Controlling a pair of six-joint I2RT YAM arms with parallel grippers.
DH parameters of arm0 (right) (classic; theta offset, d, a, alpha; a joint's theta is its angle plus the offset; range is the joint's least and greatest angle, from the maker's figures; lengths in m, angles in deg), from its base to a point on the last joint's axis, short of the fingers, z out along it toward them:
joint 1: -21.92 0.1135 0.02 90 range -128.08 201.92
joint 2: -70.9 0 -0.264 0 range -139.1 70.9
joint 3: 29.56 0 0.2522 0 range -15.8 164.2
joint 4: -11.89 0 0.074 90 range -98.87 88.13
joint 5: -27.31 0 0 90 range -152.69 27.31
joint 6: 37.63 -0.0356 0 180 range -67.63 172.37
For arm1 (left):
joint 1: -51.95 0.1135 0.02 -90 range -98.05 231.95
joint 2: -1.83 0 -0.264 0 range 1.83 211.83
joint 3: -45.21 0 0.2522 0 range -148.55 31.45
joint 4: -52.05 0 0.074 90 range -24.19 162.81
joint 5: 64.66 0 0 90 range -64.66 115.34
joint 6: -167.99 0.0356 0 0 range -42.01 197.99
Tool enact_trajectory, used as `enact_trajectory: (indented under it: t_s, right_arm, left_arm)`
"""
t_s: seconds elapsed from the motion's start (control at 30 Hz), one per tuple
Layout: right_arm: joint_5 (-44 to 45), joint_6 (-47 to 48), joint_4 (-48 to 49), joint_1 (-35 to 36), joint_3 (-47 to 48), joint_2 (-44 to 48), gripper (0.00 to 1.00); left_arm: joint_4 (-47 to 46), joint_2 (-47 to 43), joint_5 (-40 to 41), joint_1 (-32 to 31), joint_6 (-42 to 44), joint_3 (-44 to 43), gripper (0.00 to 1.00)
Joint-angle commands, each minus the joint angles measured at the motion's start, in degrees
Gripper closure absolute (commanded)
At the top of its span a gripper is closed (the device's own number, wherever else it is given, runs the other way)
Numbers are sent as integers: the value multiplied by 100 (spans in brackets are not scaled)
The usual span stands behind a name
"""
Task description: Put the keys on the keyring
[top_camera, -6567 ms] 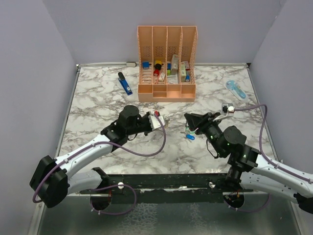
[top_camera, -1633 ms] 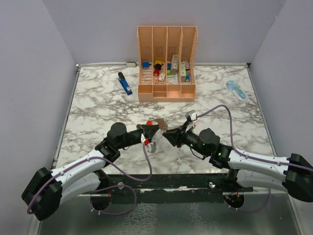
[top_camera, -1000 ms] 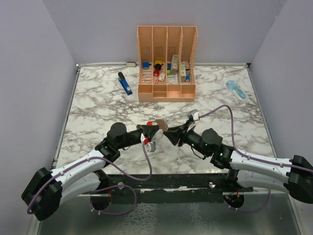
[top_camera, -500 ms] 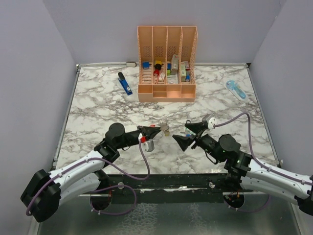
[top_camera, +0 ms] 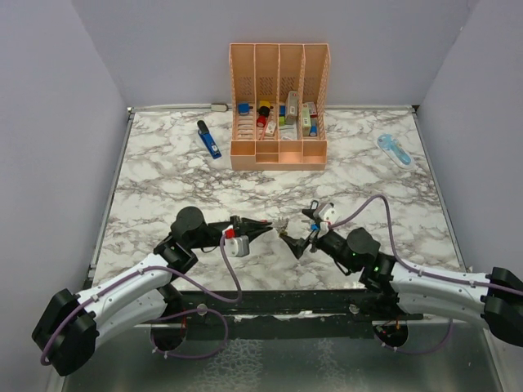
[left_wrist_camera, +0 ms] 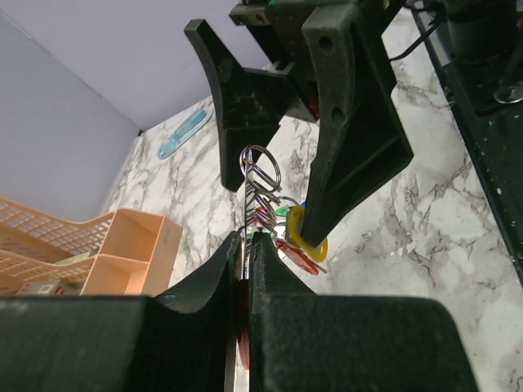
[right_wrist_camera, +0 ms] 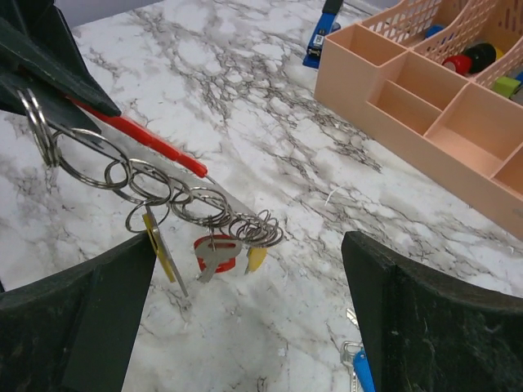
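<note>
Right wrist: seemingly three keys (right_wrist_camera: 214, 251) on one keyring (right_wrist_camera: 151, 144)

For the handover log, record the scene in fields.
left tool: shut on the red-and-grey wire keyring
keys on ring: small keys with red and yellow heads hang from it
right tool: open, empty, facing the keyring
loose: small blue-headed key lying on the white marble table
</note>
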Motion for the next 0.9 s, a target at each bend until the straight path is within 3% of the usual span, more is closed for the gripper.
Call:
enact_trajectory:
  t_s: [0.0,0.2,0.37,0.63,0.87]
  right_arm:
    - [-382,507,1059,28,152,-474,3]
    - [-721,658,1090,33,465,-927,5]
    - [-791,659,1267,34,378,-700,9]
    - [-880,623,1228,28,352,-608,37]
    - [-875,540,1334,30,325,-705,55]
  left_arm:
    - [-437,-18,-517,-21,-326,-143,100]
    - [-624,35,-625,-19,-443,-102,100]
    - [-467,-11,-748,-21,-464,-78,100]
    - [-591,12,-928,-21,-748,-96,100]
    - [-527,114,-974,-21,-757,-176,100]
